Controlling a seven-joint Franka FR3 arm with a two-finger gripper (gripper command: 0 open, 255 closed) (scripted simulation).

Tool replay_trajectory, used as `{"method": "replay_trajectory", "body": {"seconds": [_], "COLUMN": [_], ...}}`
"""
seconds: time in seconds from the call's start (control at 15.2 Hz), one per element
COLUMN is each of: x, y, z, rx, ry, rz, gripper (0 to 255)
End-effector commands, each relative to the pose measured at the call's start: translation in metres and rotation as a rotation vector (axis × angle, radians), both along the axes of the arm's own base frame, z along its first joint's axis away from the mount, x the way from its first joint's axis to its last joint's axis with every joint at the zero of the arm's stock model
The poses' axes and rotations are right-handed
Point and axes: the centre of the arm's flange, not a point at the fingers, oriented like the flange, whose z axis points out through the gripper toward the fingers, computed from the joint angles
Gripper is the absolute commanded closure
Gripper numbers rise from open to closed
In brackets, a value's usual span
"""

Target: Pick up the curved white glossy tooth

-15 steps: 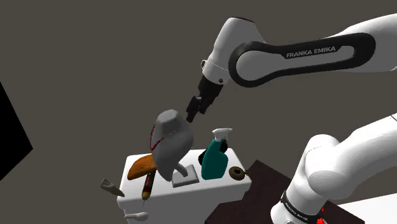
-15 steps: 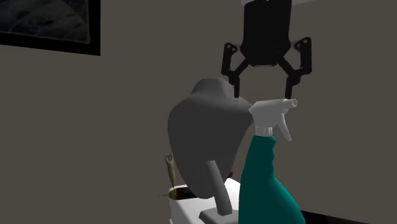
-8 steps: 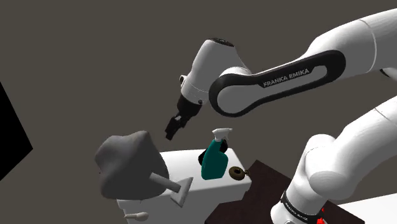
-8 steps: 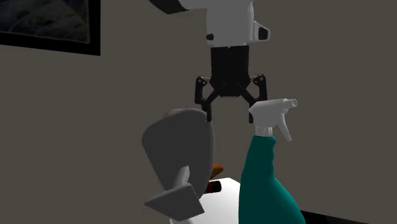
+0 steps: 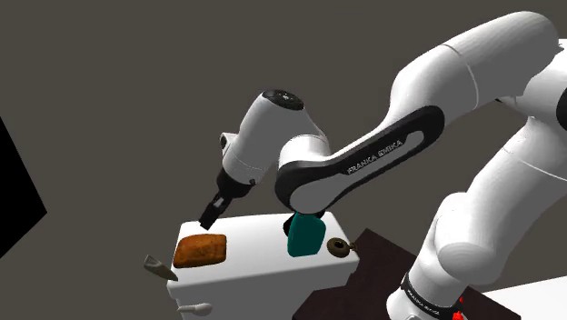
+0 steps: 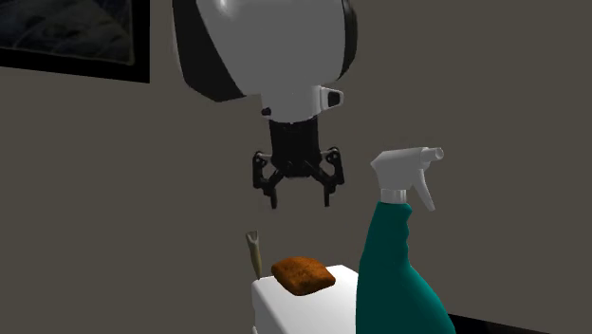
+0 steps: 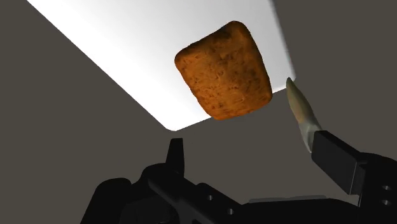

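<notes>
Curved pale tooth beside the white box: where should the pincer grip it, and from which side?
Probably mid-length on the curved cream tooth, closing across its narrow width: it is slim and tapers to a point, so the tip would likely slip. Approach from its free side, away from the white box and the brown bread-like block. The pincer is open.

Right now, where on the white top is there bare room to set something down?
The widest bare patch of the white top lies between the brown block and the teal spray bottle. The bottle's end is crowded: a dark ring sits beside it. The open end effector hangs above the block.
</notes>
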Motion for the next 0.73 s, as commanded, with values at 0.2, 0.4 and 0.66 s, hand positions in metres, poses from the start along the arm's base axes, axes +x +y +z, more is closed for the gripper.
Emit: {"method": "replay_trajectory", "body": {"seconds": [0.2, 0.4, 0.66], "x": [0.009, 0.012, 0.015], "y": [0.054, 0.086, 0.124], "z": [-0.036, -0.057, -0.082], "rx": [-0.011, -0.019, -0.03], "ry": [-0.071, -0.112, -0.161], "rz": [0.088, 0.139, 0.2], "gripper": [0, 0, 0]}}
